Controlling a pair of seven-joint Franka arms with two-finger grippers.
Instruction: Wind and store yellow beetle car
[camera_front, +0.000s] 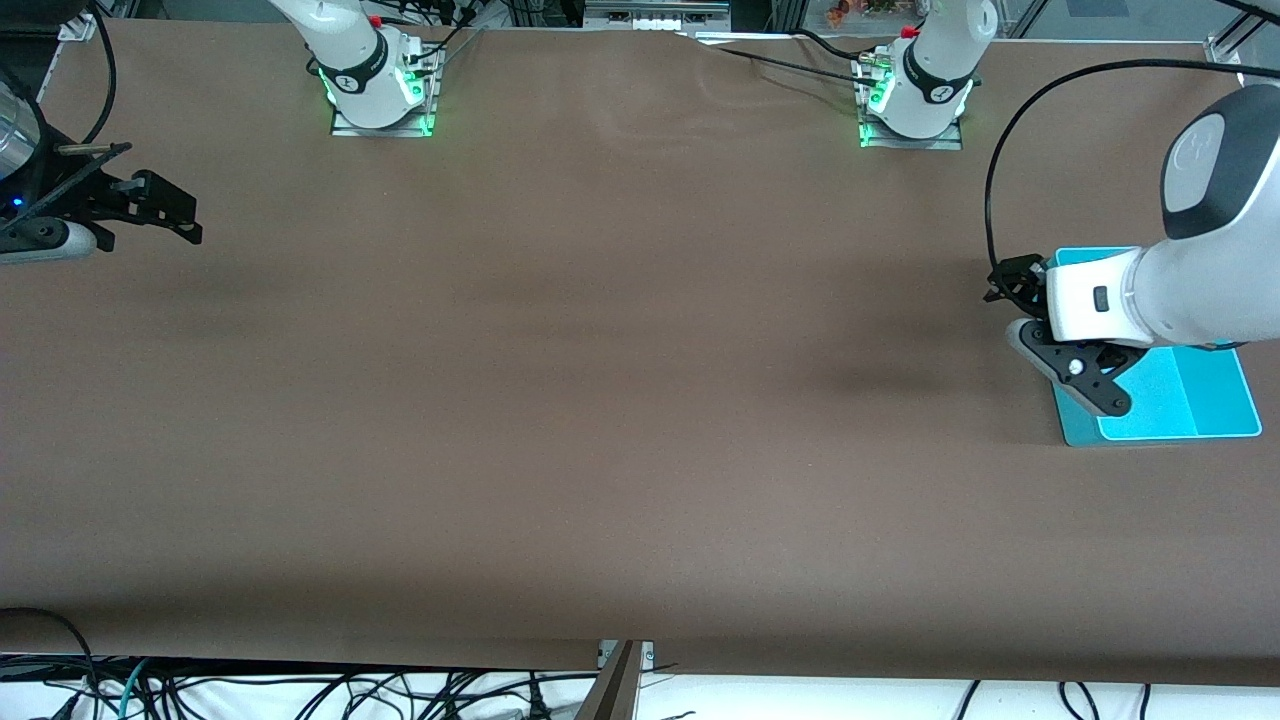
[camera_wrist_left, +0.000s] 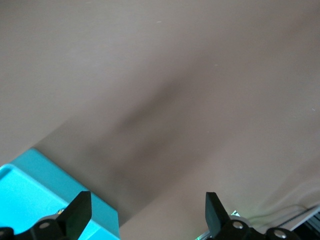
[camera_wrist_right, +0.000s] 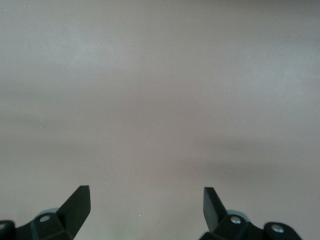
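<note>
Front view: we see the left gripper (camera_front: 1040, 335) held over the teal bin (camera_front: 1215, 395) at the left arm's end of the table (camera_front: 600, 400), its forearm lying level across the bin. Left wrist view shows its fingers (camera_wrist_left: 80, 212) spread apart and empty. The right gripper (camera_front: 165, 205) hangs over the table's other end, fingers (camera_wrist_right: 77, 202) likewise apart. We cannot find the yellow beetle car.

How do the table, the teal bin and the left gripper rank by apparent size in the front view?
1. Table, by far the largest.
2. Teal bin, partly hidden under the left arm.
3. Left gripper, open over the bin; it sits higher, nearer the camera, so it looks bigger than it is.
</note>
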